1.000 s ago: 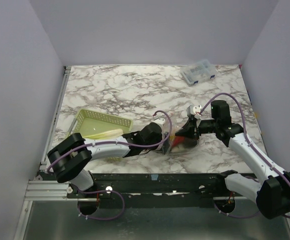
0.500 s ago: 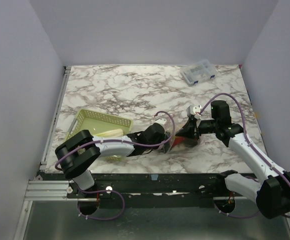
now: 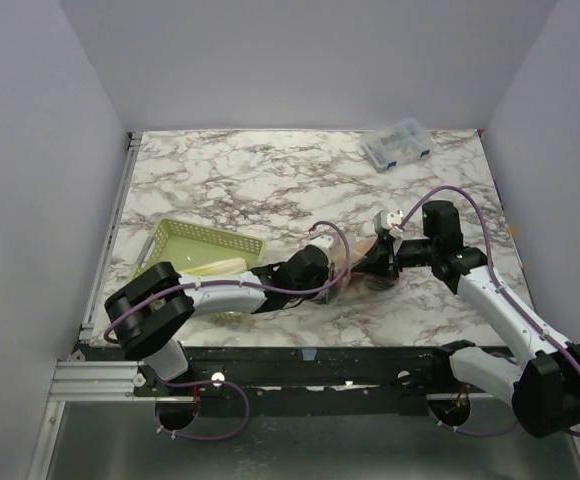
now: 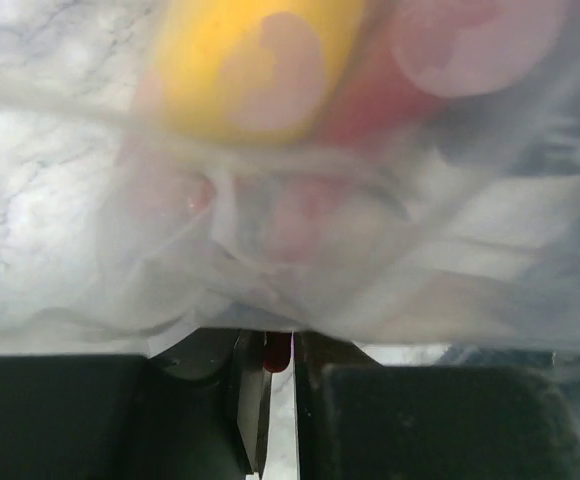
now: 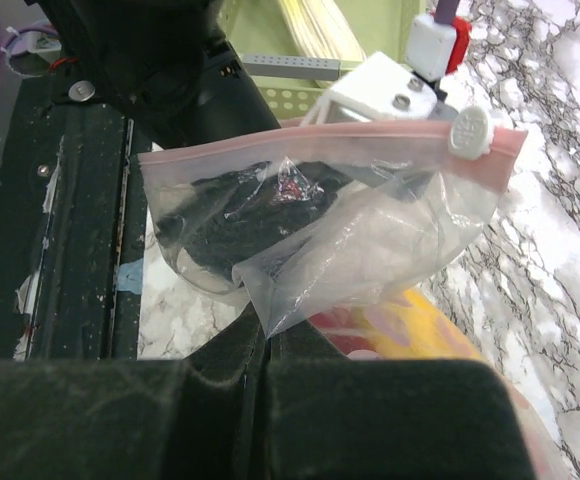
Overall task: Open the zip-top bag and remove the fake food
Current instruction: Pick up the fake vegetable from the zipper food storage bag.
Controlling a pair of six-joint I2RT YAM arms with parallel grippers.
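**Right end effector gripped the bag, left a red piece, seal looked open**

Over the last second the left end effector [image 4: 279,368] crept closer to the right end effector [image 5: 262,345]. The zip-top bag [image 5: 370,220] ended up bunched between them, just above the counter [image 3: 250,180]. The right was clenched on a fold of film, the left on a red piece. The fake food, with a yellow piece [image 4: 250,60] clearest, sat inside just ahead of the left fingers. Beyond the right tips, the zip strip [image 5: 350,136] and its slider [image 5: 468,130] appeared parted, so taking out the food likely remained.
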